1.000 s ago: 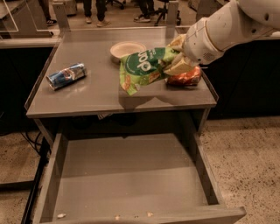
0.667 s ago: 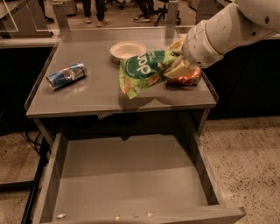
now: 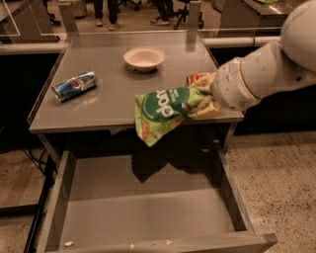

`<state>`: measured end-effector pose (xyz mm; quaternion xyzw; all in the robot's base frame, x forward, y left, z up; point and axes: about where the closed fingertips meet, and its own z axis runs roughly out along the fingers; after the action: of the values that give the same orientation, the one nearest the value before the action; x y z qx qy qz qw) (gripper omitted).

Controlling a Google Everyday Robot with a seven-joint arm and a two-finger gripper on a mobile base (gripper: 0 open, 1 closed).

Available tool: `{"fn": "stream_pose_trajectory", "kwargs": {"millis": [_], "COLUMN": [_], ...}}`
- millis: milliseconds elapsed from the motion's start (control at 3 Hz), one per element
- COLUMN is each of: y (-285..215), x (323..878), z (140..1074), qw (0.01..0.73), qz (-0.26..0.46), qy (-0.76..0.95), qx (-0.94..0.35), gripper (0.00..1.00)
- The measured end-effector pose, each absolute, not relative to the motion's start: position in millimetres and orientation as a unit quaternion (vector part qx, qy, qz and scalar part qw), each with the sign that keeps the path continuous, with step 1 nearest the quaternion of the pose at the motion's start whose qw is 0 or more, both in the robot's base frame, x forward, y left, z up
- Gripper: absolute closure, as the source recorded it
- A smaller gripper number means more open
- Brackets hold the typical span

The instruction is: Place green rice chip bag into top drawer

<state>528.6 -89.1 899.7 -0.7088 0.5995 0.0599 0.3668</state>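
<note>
Only the one camera view here, so here goes: the gripper [image 3: 201,100] is pinched onto the right end of the green rice chip bag [image 3: 163,111], and the bag hangs off the front edge of the grey table [image 3: 113,99], drooping over the open top drawer [image 3: 148,212] but not in it yet. If I were driving, I'd bring the arm [image 3: 261,69] forward and down so the bag sits over the middle of the drawer floor, then let go low. A crinkly foil bag like that probably slides or catches on the table lip if it's dropped from up high, and the drawer sides are low. I'd also watch the orange crushed can [image 3: 196,79] right behind the fingers; it looks easy to nudge. Surface-wise, the table is dull grey metal with a blue can [image 3: 74,85] lying on its side at the left and a white bowl [image 3: 144,58] toward the back. The drawer has a few crumbs [image 3: 69,243] near its front. The floor [image 3: 276,173] is speckled, and there are people's legs [image 3: 108,10] and more tables in the background.
</note>
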Motion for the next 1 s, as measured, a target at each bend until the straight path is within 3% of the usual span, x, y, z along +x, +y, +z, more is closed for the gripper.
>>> {"fn": "stream_pose_trajectory", "kwargs": {"millis": [333, 1000], "y": [-97.2, -90.3], "x": [463.1, 464.8], "z": [845.4, 836.8], "qw": [0.350, 0.345], "qz": [0.071, 0.079], "qy": [0.595, 0.593], "qx": [-0.720, -0.723], "gripper": [1.00, 1.00]}}
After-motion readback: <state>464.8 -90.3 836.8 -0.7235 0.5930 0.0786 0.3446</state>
